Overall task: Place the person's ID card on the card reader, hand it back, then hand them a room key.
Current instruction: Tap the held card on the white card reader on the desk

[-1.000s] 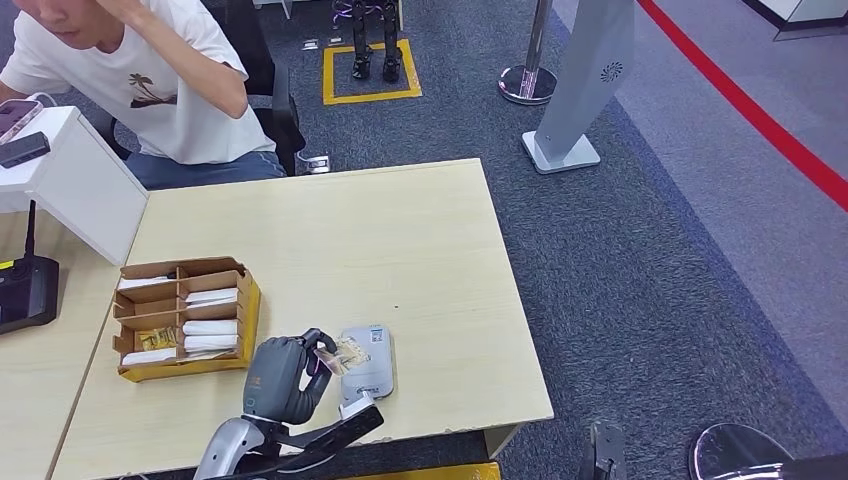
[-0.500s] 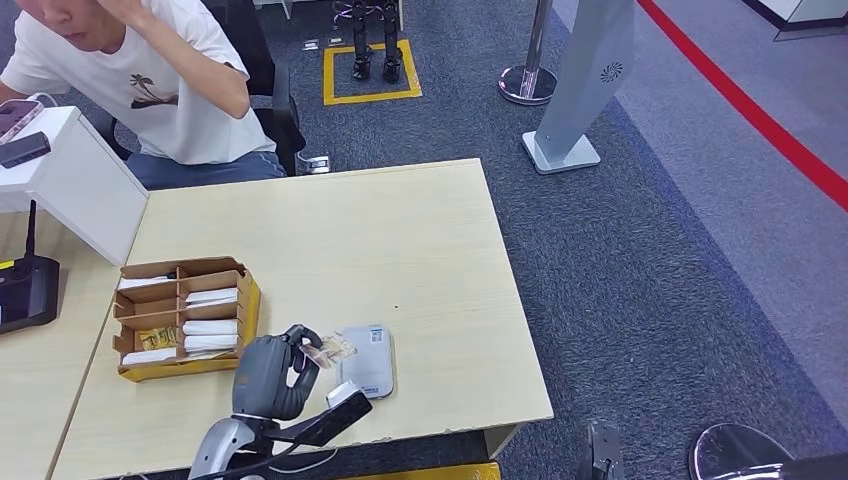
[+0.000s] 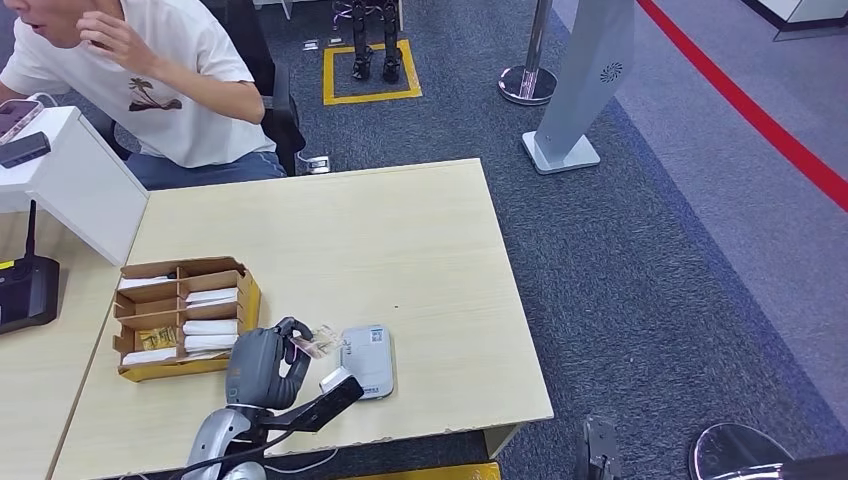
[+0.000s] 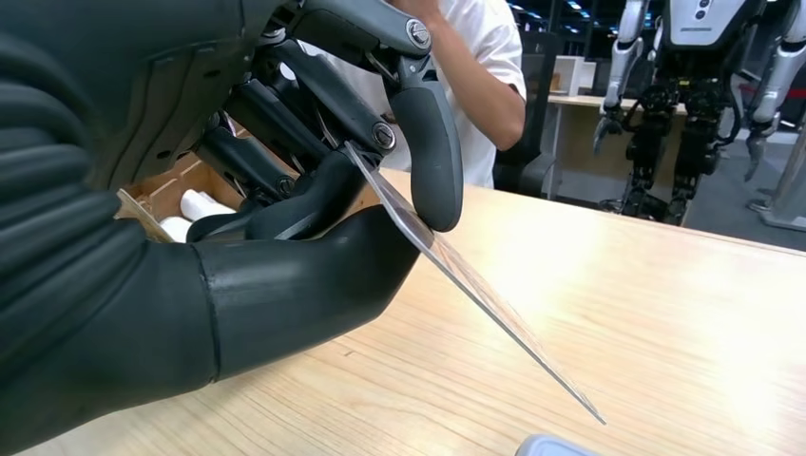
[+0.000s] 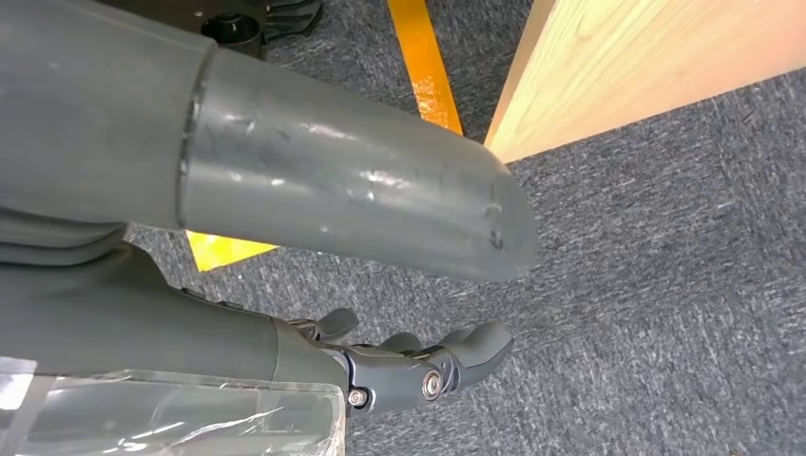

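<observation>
My left hand hovers over the table's near edge and pinches the ID card between thumb and fingers. The card sticks out toward the grey card reader, just left of it and clear of its top. In the left wrist view the hand holds the card edge-on, tilted down above the wood, with a corner of the reader below. A cardboard box with white room keys stands left of the hand. My right hand hangs beside the table over carpet, fingers loosely apart, holding nothing.
A person in a white T-shirt sits at the table's far left corner, one hand raised near the face. A white stand and a black device are on the left. A grey post stands on the carpet.
My left hand has drawn the card leftward, off the reader's left edge. The person's raised arm has come down from the head to beside the face.
</observation>
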{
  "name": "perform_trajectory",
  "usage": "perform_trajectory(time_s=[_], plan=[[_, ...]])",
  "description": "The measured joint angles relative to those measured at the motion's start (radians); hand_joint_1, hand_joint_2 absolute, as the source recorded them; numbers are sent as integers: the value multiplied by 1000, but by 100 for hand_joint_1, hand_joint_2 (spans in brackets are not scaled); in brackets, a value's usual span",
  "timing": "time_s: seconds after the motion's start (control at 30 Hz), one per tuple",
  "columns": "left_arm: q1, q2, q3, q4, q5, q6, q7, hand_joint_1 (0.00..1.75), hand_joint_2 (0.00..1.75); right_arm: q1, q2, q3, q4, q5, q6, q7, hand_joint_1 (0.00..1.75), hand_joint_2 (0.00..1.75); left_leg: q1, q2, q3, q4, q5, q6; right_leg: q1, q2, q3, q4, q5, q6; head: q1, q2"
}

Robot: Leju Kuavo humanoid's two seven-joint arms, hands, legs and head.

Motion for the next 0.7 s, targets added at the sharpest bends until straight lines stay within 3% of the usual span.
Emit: perform_trajectory(time_s=[0.7], plan=[[-45,-111,4,213,55,-19,-64,175,175,-13,0,45,0,-21,-3,10,0,0,0,0,0,0,0,0,0,0,0,0,0,0,0,0]])
